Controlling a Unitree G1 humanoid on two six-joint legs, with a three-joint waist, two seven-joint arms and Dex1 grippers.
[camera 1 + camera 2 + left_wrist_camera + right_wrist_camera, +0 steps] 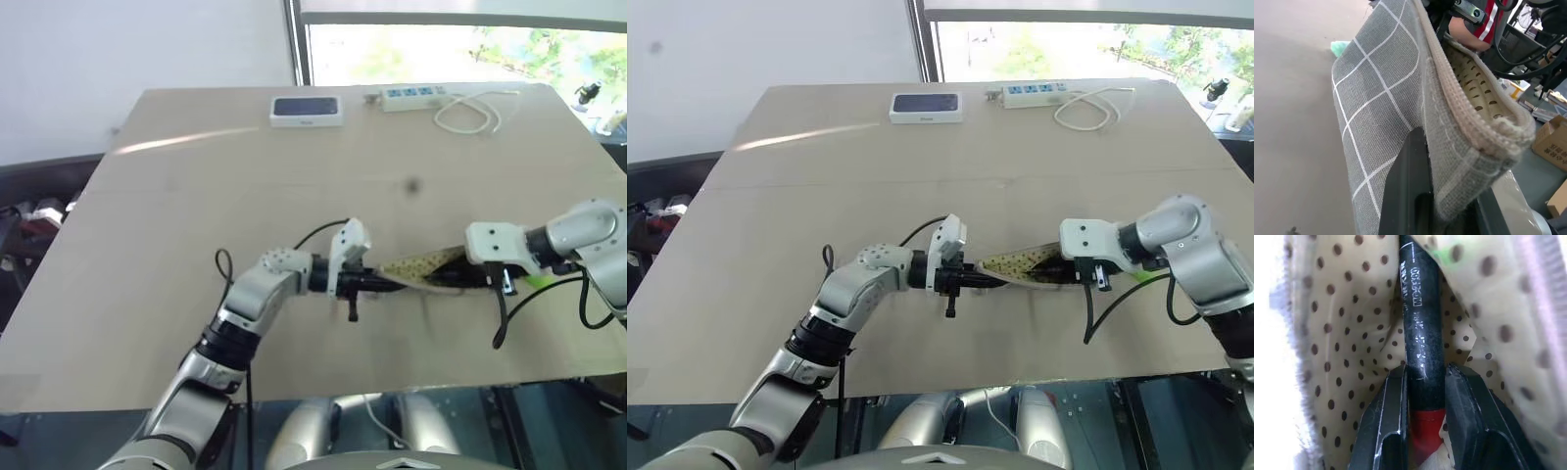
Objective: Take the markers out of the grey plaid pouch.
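The left gripper (pixel 377 284) has its jaws clamped tight on one end of the grey plaid pouch (pixel 1386 112), holding it just above the desk (pixel 196 196) with its mouth open toward the right gripper (pixel 1425 382). That gripper's jaws stand narrowly apart, pinched on a black-and-red marker (pixel 1420 333) (its barrel lies inside the dotted tan lining). A pale green marker (pixel 537 281) lies on the desk beneath the right wrist.

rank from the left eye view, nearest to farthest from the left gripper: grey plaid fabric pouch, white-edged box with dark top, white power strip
1. Grey plaid fabric pouch: clamped in the left gripper.
2. White-edged box with dark top: far table edge, straight ahead.
3. White power strip: far edge, further right.
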